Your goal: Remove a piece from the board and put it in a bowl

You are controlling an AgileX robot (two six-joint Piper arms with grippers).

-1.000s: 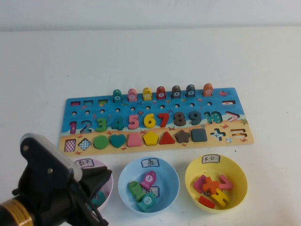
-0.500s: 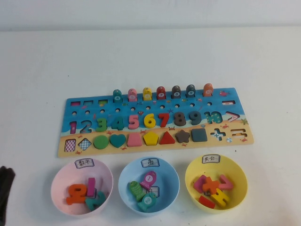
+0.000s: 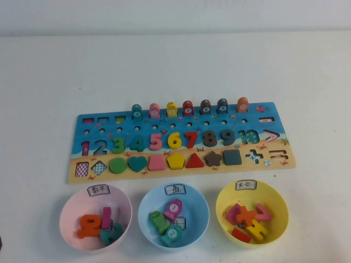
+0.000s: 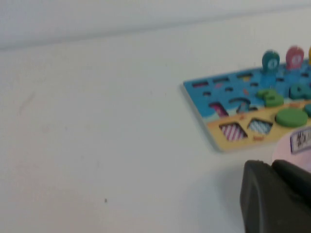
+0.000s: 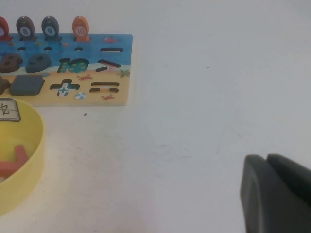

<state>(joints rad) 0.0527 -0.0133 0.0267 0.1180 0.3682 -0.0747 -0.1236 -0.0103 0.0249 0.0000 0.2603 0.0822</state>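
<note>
The mid-green fish piece (image 3: 158,221) lies in the light blue bowl (image 3: 145,206), next to a teal fish and a pink fish. The bowl stands in the middle of the three, in front of the board (image 3: 253,117). The board holds a row of upright fish, numerals and shapes; its left end shows in the left wrist view (image 4: 228,94) and its right end in the right wrist view (image 5: 116,63). My left gripper (image 4: 271,166) is shut and empty, low beside the pink bowl. My right gripper (image 5: 266,158) is shut and empty over bare table. Neither gripper shows in the high view.
A pink bowl (image 3: 71,205) with numerals stands left of the blue one and also shows in the left wrist view (image 4: 294,153). A yellow bowl (image 3: 277,200) with sign pieces stands on the right and shows in the right wrist view (image 5: 34,155). The table is white.
My left arm, which covered the pink bowl a second ago, has drawn back to the lower left and out of the high view. The pieces and bowls have not moved.
</note>
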